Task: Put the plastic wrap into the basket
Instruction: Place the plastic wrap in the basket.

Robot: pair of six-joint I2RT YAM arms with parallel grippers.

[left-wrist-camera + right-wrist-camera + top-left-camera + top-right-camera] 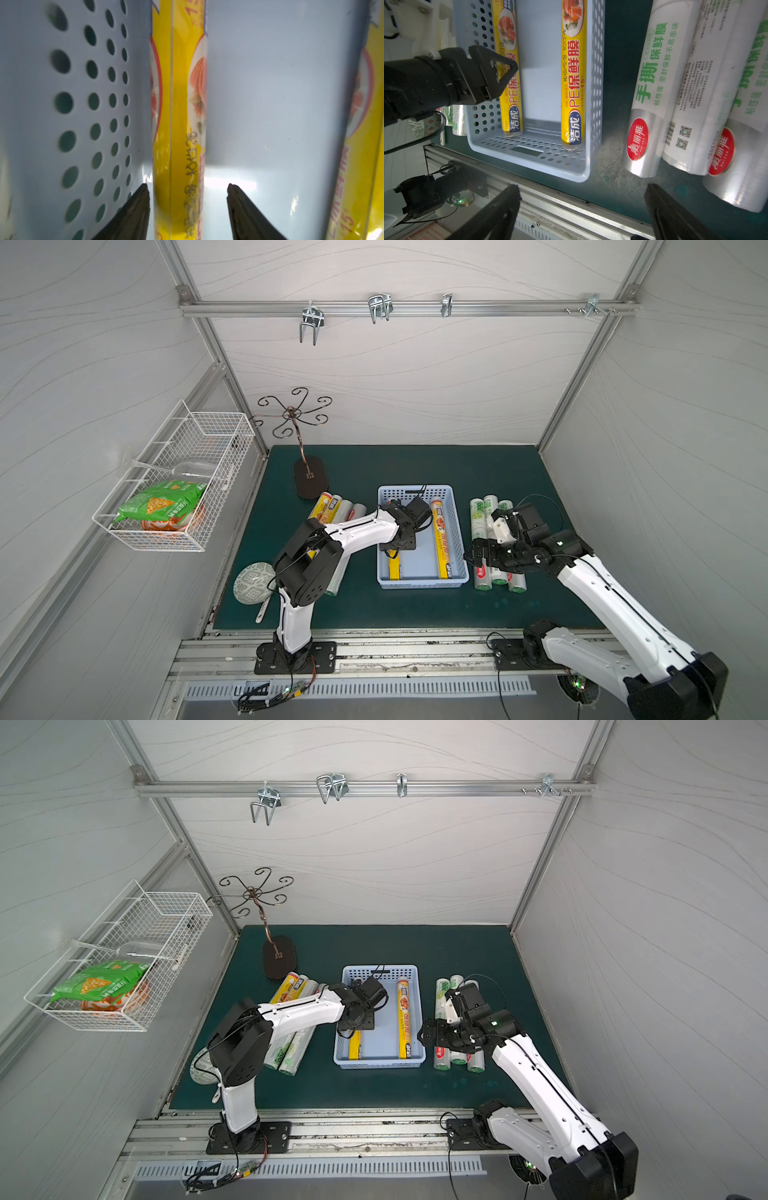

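While apart above the green mat (pixel 374 472) within pale walls (pixel 395 385), left claw (pixel 188 186) astride a yellow roll (pixel 178 104), right claw (pixel 583 186) empty.

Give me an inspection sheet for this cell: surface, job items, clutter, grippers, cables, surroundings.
Surface: green mat, some scuffs.
Job's things: blue basket holds two yellow rolls; three white rolls on the mat to its right; more rolls to its left, partly under the left arm.
Clutter: scroll stand and patterned bowl on the left side.
Grippers: left gripper open, astride a yellow roll by the basket wall; right gripper open, holding nothing, by the white rolls.
Cables: wrist leads loop free; wire bundle at the front.
Surroundings: wire basket with snack bags hung at left; hooks on the rear rail.
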